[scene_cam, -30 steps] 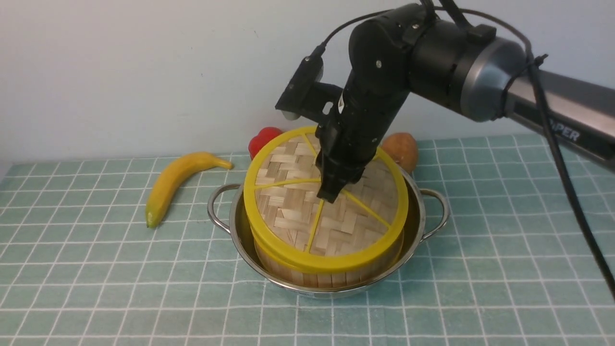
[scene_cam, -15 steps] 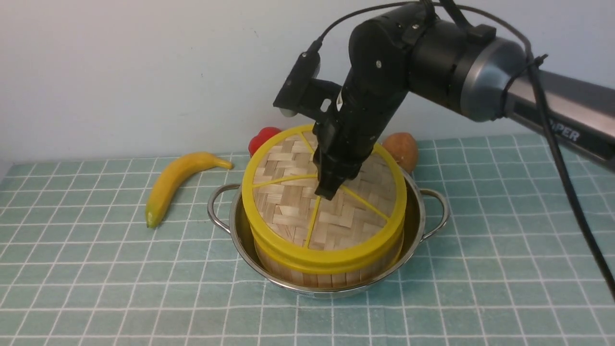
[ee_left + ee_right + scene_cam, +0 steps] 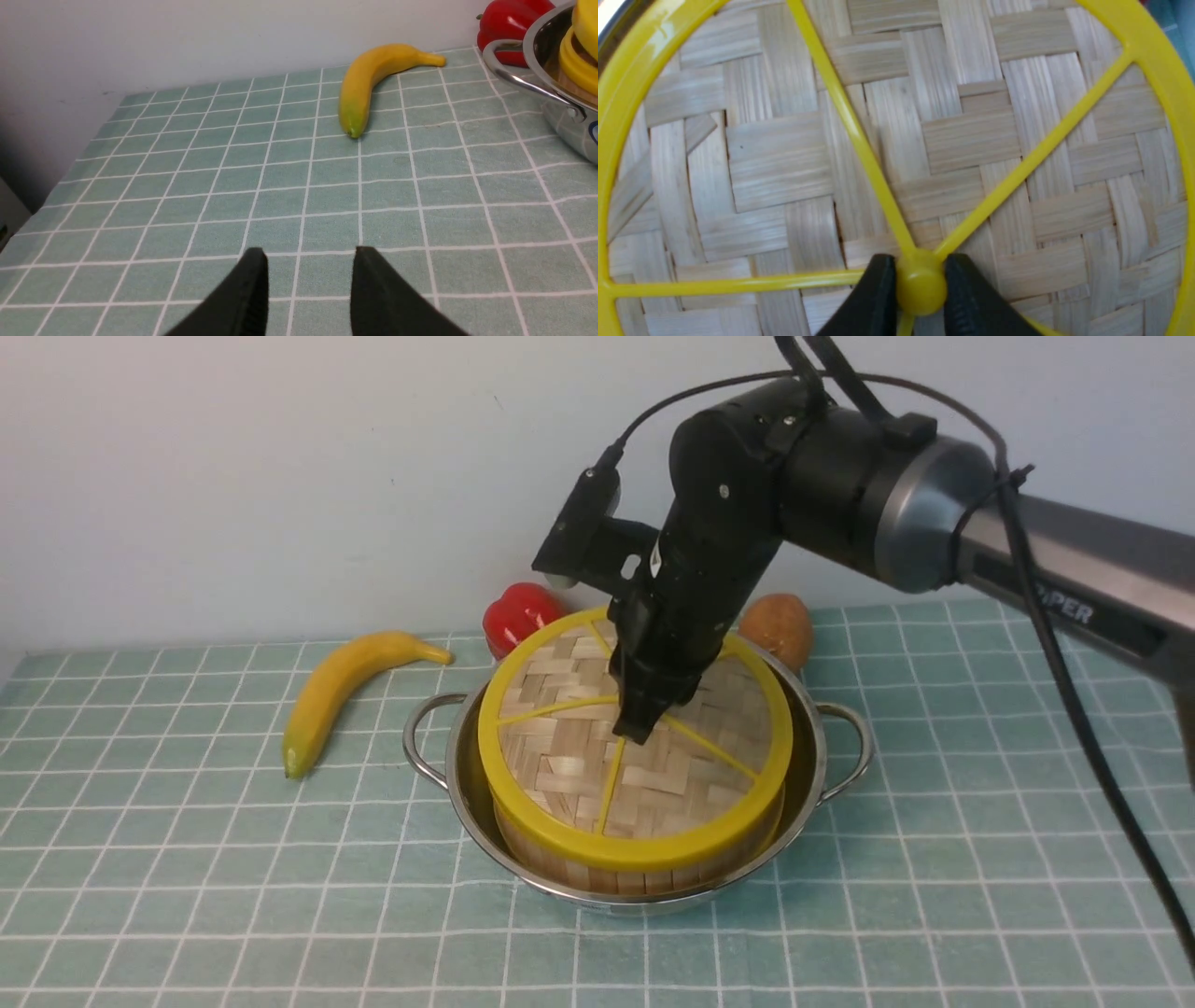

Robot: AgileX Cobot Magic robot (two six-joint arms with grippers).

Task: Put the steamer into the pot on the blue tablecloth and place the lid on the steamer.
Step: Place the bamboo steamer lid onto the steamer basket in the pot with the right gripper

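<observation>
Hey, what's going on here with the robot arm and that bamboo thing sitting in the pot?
The right gripper is clamped on the small yellow knob at the centre of the lid, which sits on top of the steamer. The steamer already stands inside the pot on the blue tablecloth. The left gripper hangs open and empty above bare cloth, away from the pot. A banana, a red pepper and a potato lie nearby, untouched.

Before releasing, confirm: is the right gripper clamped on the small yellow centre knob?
Yes, the right gripper pinches the woven bamboo lid's knob.
</observation>
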